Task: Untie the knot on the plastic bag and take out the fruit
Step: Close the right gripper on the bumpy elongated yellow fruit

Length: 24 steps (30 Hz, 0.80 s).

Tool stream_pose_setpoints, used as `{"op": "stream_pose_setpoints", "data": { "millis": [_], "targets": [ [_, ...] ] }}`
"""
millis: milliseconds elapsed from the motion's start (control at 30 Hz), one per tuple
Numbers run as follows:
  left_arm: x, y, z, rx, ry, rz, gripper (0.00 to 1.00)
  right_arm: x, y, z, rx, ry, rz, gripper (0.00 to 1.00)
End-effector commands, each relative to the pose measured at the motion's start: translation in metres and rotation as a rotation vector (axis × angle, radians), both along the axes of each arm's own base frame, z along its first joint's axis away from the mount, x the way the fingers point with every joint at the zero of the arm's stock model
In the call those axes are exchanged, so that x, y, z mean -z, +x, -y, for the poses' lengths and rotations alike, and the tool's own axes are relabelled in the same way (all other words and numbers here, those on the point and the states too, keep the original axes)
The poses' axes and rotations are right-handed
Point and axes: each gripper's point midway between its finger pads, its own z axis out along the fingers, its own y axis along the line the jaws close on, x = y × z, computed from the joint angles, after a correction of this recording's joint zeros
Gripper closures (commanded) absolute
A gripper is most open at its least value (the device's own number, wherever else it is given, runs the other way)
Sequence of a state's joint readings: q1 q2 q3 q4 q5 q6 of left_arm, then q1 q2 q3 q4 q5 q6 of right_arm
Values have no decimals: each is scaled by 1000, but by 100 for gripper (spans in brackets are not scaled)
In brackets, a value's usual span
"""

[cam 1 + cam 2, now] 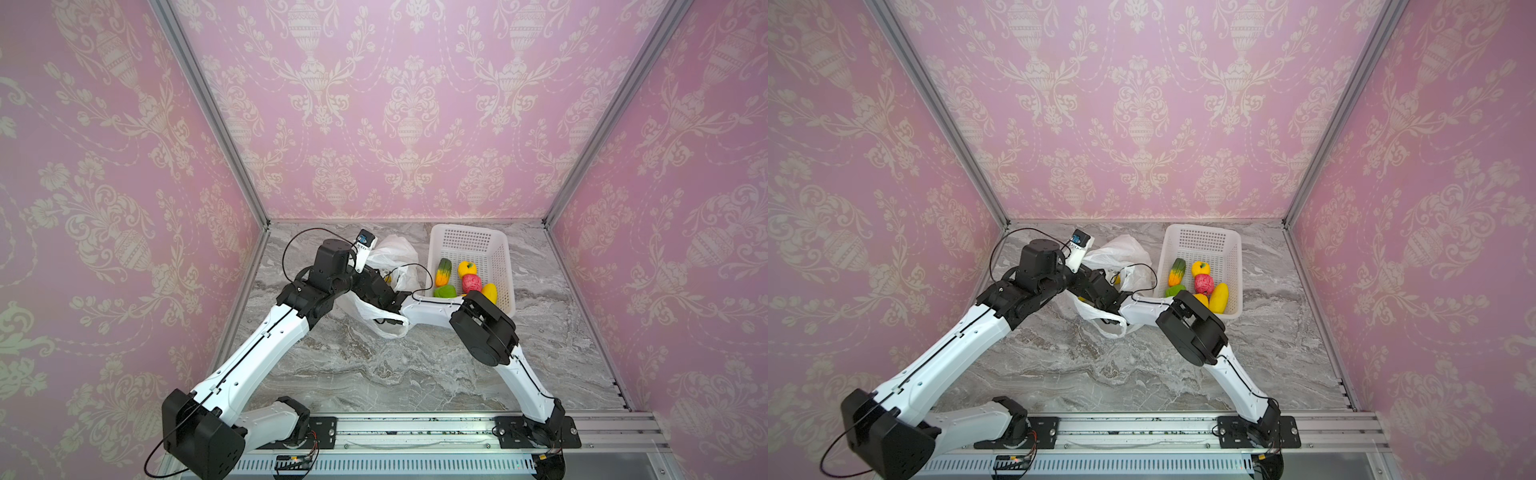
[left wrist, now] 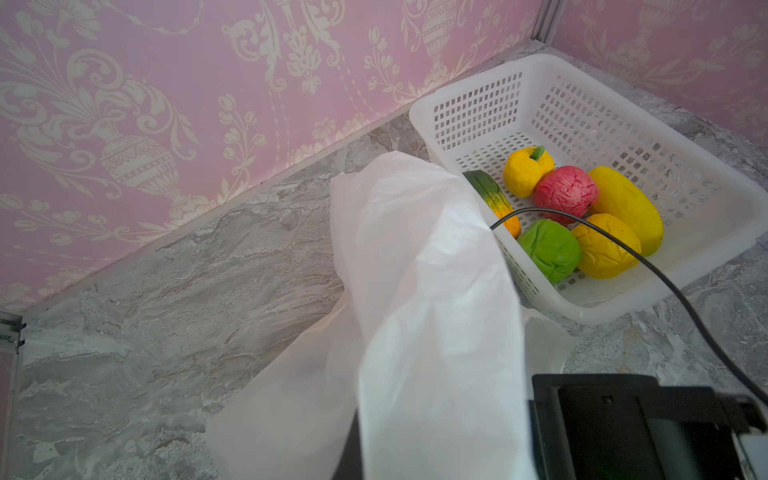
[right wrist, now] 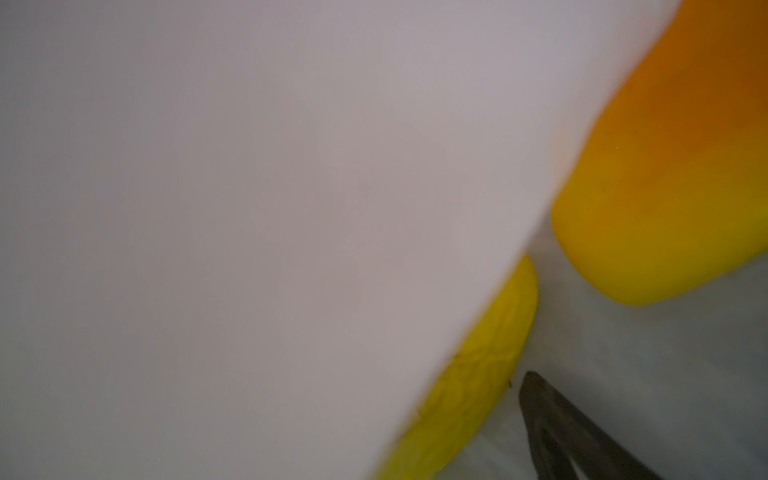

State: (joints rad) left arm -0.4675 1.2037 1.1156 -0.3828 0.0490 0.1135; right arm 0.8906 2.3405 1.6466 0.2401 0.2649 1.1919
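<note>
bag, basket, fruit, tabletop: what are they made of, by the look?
Bag: thin plastic film, matte translucent white; it creases and light shows through.
Basket: rigid moulded plastic, semi-gloss white, with a grid of holes.
Fruit: probably foam or soft plastic, painted, with cracked-looking skins; can't be sure.
Tabletop: grey veined marble pattern, smooth; real stone or printed laminate, can't tell.

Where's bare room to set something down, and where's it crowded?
Free: marble table between the plastic bag and front rail; strip right of the basket; basket's far half. Crowded: around the bag, and the fruit at the basket's near end.
</note>
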Motion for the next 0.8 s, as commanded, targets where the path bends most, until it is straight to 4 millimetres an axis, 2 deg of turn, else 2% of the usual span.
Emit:
{"op": "stream_pose_setpoints", "data": {
  "millis": [0, 200, 400, 500, 600, 700, 767],
  "targets": [
    [-21, -3, 6, 25, -64, 34, 95, 28, 2, -1, 19, -12, -63, 0],
    [-19, -3, 8, 31, -66, 26, 95, 43, 5, -5, 17, -21, -78, 2],
    [-20, -2, 5, 21, -60, 34, 95, 42, 3, -5, 8, 11, -63, 20],
    [-18, 0, 0, -5, -40, 35, 95, 35, 2, -4, -4, 27, -35, 32],
    [-14, 4, -8, -48, -3, 37, 95, 16, 0, -7, -52, 39, 26, 41],
    [-10, 11, -21, -111, 38, 37, 95, -6, -7, 1, -76, 42, 106, 47],
    [-7, 13, -24, -127, 42, 27, 95, -19, -12, 15, -65, 41, 159, 50]
  ]
}}
